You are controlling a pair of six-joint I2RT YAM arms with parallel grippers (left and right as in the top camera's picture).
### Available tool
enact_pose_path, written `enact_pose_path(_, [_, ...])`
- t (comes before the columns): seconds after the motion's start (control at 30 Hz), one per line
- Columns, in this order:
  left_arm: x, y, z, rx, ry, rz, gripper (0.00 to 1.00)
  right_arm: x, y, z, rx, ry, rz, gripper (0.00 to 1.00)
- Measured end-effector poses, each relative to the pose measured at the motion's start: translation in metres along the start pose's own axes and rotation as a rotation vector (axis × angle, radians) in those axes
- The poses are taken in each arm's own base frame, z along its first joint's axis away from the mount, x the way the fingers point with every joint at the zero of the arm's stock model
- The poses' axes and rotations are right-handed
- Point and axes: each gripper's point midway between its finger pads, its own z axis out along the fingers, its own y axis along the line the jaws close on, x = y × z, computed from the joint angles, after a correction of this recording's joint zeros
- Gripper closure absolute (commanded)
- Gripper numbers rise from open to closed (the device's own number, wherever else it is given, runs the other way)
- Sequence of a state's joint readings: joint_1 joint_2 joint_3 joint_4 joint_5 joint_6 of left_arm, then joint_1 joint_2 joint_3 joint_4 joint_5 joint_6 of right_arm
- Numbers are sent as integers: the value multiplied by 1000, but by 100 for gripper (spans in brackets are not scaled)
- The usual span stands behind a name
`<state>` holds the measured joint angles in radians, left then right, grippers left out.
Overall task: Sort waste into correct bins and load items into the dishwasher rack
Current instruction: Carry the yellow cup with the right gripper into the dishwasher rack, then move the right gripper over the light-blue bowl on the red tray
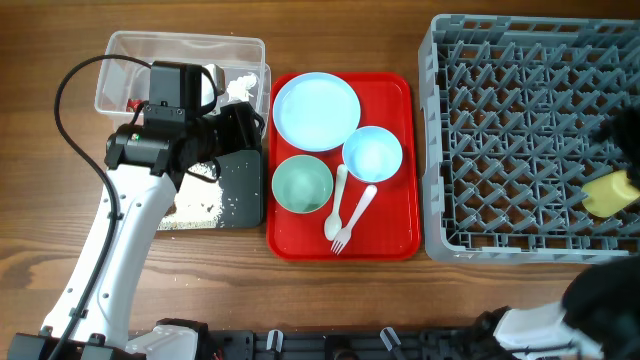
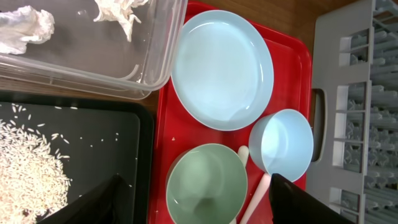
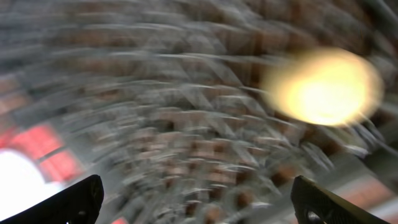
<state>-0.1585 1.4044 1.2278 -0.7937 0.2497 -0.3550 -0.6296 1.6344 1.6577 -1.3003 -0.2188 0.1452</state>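
Both left fingers [image 2: 90, 204] and right fingers [image 3: 68, 202] spread empty; small yellow cup [image 1: 608, 193] sits in grey pegged rack [image 1: 500, 130].

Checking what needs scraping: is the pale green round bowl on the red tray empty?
Empty. The pale green round bowl stands upright on the flat red tray, inside bare, no rice or scraps visible.

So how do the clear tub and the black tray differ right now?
The clear tub is see-through with tall walls; the black tray is opaque and shallower. The clear tub holds crumpled tissue, the black tray loose white rice. Both are rectangular and sit side by side beside the red tray.
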Motion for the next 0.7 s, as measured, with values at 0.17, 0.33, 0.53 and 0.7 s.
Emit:
enact_pose_path(0.17, [3, 3, 0, -12, 13, -2, 20, 34, 126, -53, -245, -159, -415, 2])
enact_pose_path(0.33, [10, 10, 0, -48, 36, -11, 19, 91, 212, -49, -387, -106, -721, 3])
enact_pose_path(0.53, [17, 16, -1, -80, 62, -19, 18, 152, 266, 3, -374, 55, -908, 6])
enact_pose_path(0.7, [17, 17, -1, -86, 61, -19, 18, 185, 277, 64, -269, 199, -922, 11])
